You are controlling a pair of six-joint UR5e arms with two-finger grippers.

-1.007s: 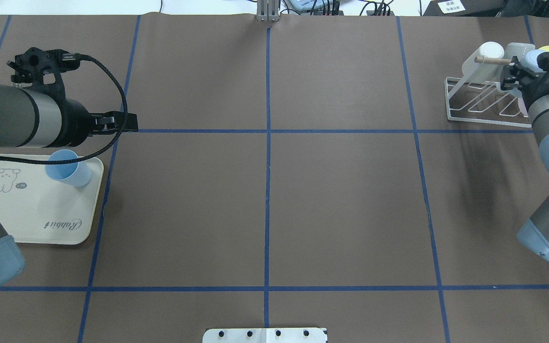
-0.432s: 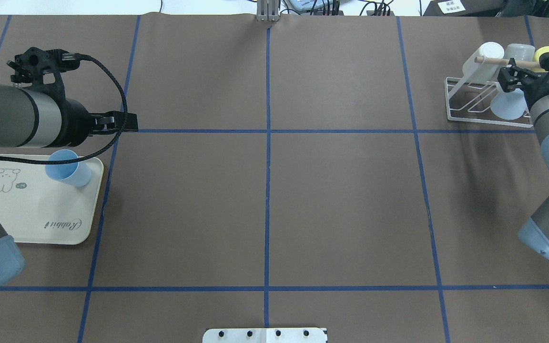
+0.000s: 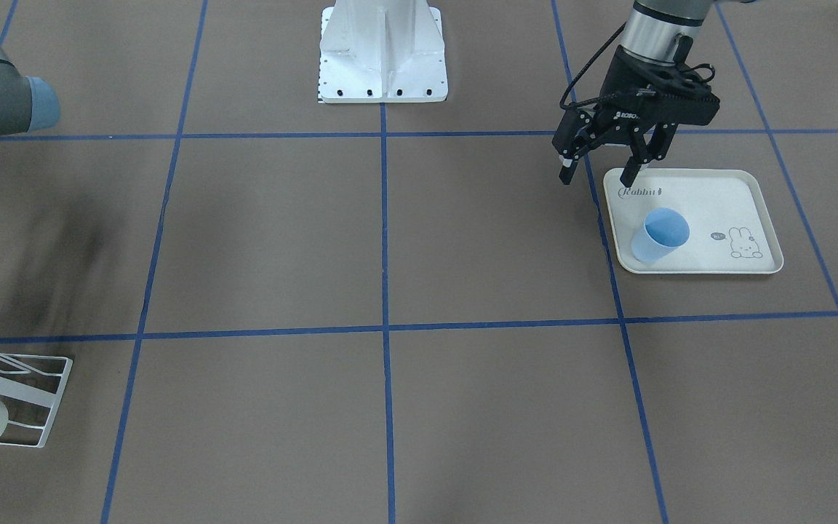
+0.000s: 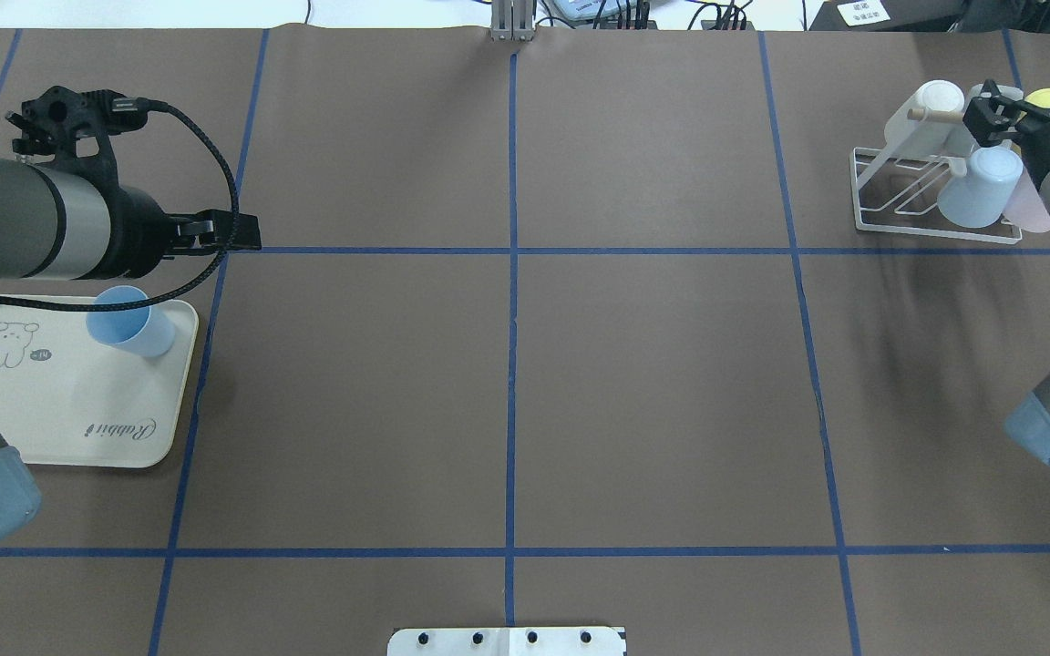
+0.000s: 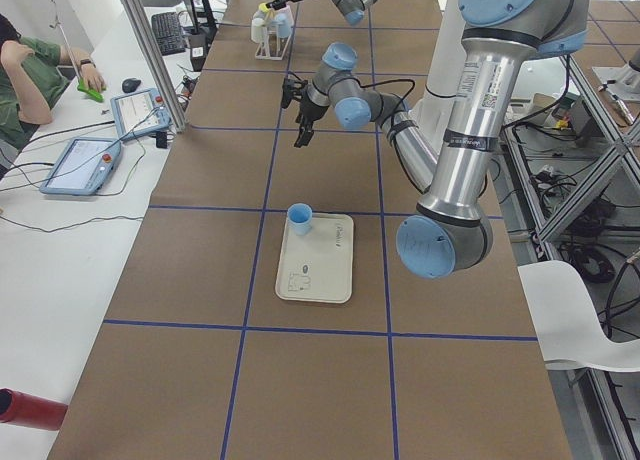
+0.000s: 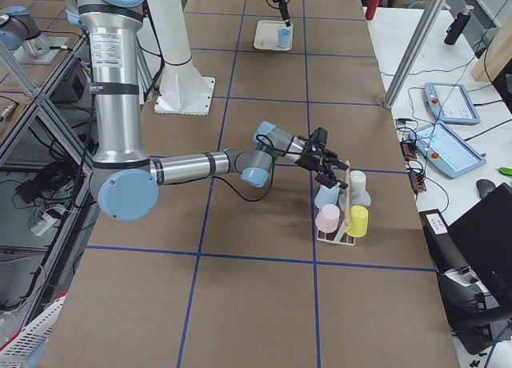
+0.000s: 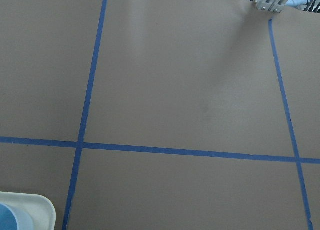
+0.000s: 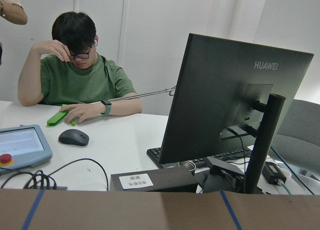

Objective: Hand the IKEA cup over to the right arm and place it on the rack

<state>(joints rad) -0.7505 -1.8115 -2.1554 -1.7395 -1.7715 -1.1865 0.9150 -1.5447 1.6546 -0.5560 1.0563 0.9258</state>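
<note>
Looking down from overhead, we see the pale blue cup sitting mouth-down on the rack, directly beneath the right gripper. We find that gripper hanging just above the cup's base. Its fingers are apart, but we cannot tell whether they touch the cup. Around the gripper, on the same rack, we count a white cup, a pink cup and a yellow cup.

Well apart from all this, across the brown table, we see the left gripper hovering with its fingers spread wide and nothing between them. Its tips point down at the table, just off the corner of a cream tray. A second blue cup stands upright on that tray, below and just beyond the fingertips, untouched by them. From the left wrist we catch only the tray's corner and a sliver of that cup at the lower edge. The right wrist camera looks away from the table, and there we see a person in a green shirt seated at a white desk beside a dark monitor.
</note>
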